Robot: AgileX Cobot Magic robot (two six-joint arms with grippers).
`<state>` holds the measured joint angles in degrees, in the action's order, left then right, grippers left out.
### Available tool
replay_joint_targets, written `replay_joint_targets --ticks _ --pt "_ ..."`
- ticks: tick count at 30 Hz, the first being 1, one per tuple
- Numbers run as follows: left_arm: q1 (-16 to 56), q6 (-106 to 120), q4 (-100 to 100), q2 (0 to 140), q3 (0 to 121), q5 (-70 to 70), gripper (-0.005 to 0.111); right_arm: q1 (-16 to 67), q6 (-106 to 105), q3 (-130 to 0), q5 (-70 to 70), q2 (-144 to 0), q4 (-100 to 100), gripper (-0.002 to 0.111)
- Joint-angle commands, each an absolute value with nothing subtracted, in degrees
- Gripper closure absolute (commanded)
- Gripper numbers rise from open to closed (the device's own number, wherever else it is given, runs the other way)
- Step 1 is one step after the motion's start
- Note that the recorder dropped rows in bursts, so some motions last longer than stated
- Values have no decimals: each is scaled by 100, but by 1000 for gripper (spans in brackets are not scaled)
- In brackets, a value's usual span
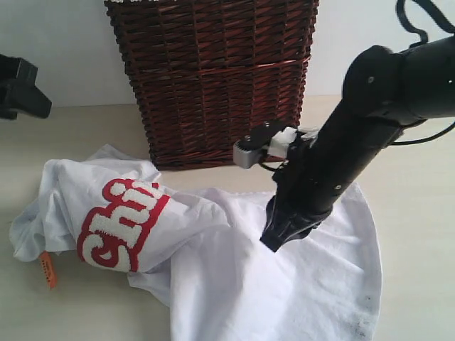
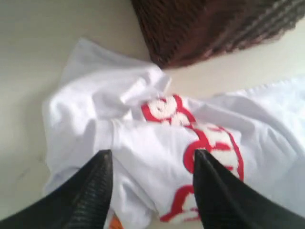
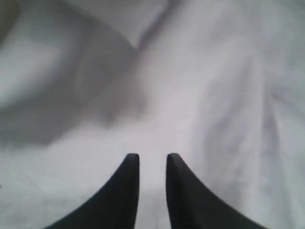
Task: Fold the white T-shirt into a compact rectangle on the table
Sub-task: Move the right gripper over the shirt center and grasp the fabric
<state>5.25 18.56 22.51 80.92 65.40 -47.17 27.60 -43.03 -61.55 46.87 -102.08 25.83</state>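
Exterior view: the T-shirt point(image 1: 234, 277) lies bunched on the table point(image 1: 416, 206), at 6 o'clock from the basket point(image 1: 220, 78). Your left gripper point(image 2: 152, 155) gapes empty high above the table, left of the lettering point(image 2: 209, 138). Your right gripper point(image 3: 152, 156) has its jaws nearly together over cloth, grip unclear. Pull now and a thin pinch could slip.

Large cotton T-shirt point(image 1: 270, 284): plain white, grey shadow in folds; few tiny dark specks near hem at 5 o'clock of exterior view. Fuzzy chest letters point(image 1: 121, 227), 9 o'clock: white fill, red edging. Small neck tag point(image 1: 48, 270), 8 o'clock: orange. Wide smooth table point(image 1: 85, 128): pale cream-beige, unpatterned. Tall wicker basket point(image 1: 213, 78), 12 o'clock: dark reddish-brown, tight horizontal weave. Left gripper point(image 2: 152, 157) and right gripper point(image 3: 152, 157): black; left fingers point(image 2: 90, 195) finely ribbed. Boxy mount point(image 1: 259, 149) on right arm: grey with white.
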Motion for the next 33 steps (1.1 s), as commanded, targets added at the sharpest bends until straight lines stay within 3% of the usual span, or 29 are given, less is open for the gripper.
replay_joint_targets --ticks 1,4,11,21,24,26,27,33 --pt "527 1870 2322 8070 6202 -5226 56 3455 -5063 -6232 4222 -10179 2934 61" --pt "527 1898 2299 8070 5835 -4842 56 3975 -5093 -6237 3600 -10168 2944 53" --pt "527 1878 2232 8070 5365 -3754 56 4838 -4401 -6302 1719 -10456 2492 55" --pt "527 1754 2467 8070 5365 -3366 56 4901 -633 -7072 2533 -11406 -1463 60" --pt "527 1754 2466 8070 5365 -3381 56 4901 -180 -7200 2818 -11458 -1984 77" --pt "527 1754 2466 8070 5341 -3503 56 4901 -180 -7250 2905 -11458 -2176 101" --pt "527 1754 2480 8093 5301 -3628 56 4901 -180 -7250 2919 -11458 -2269 108" --pt "892 2251 2488 8456 5054 -4327 56 4833 197 -7461 3251 -11237 -2844 108"
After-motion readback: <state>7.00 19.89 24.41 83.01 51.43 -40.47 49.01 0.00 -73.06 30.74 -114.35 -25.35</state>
